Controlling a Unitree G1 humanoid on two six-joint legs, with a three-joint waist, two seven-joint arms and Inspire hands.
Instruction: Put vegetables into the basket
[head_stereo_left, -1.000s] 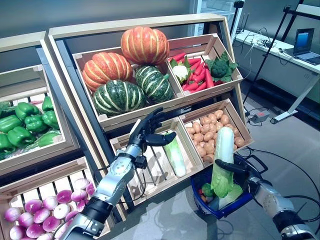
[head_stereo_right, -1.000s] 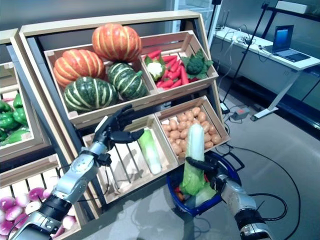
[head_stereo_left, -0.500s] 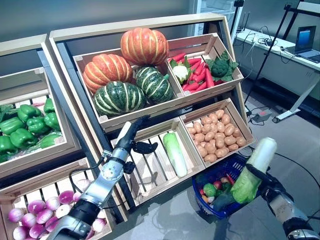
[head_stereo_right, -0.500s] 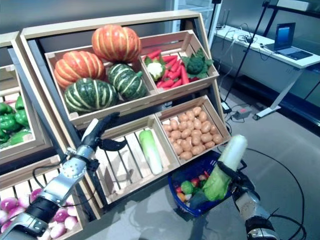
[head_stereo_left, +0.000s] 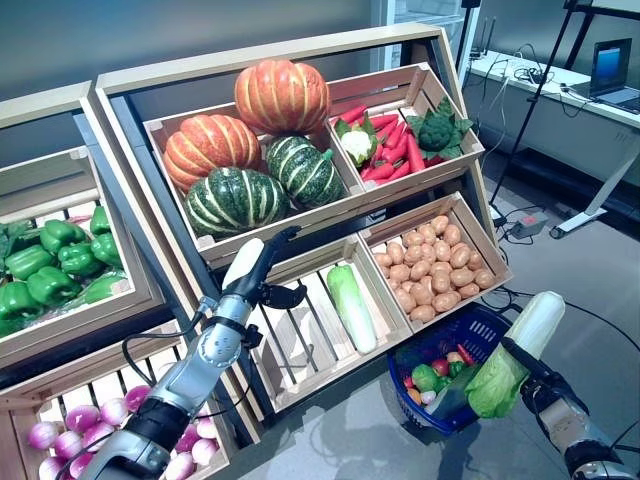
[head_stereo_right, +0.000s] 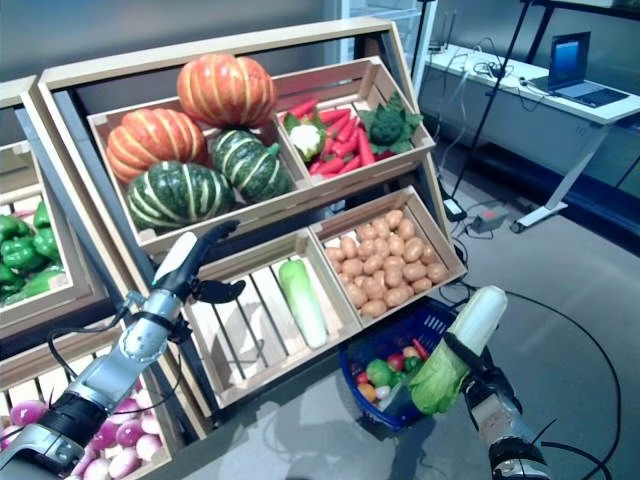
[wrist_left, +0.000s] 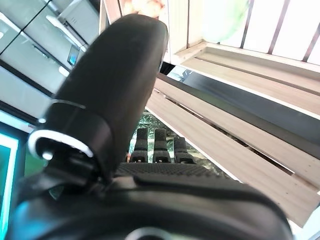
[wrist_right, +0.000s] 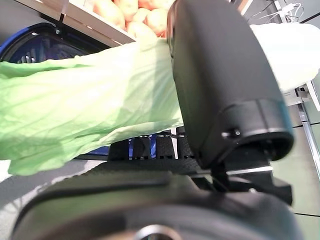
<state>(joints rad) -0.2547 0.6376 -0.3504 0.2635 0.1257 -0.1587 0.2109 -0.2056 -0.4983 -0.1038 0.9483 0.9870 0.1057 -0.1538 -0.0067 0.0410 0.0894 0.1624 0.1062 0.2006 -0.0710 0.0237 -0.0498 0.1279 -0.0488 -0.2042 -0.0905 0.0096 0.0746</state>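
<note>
- The right hand at lower right has its fingers curled round a cabbage, held tilted just beside the blue basket and over its right rim, leafy end lowest.
- The right wrist view shows the thumb lying across the cabbage, with green leaf spread over the basket's wall.
- The basket stands on the floor below the potato crate, and holds small red and green vegetables; I cannot count them.
- A second cabbage lies alone in the slatted crate at centre, near its right wall, with bare slats to its left.
- The left hand is at that crate's upper-left corner, fingers nearly straight and holding nothing; its wrist view shows the thumb and fingertips, with shelf boards, crates and part of the room.
- Four pumpkins fill the upper crate: two orange, two striped green.
- Open floor lies to the right of the basket, up to a worktop at upper right.
</note>
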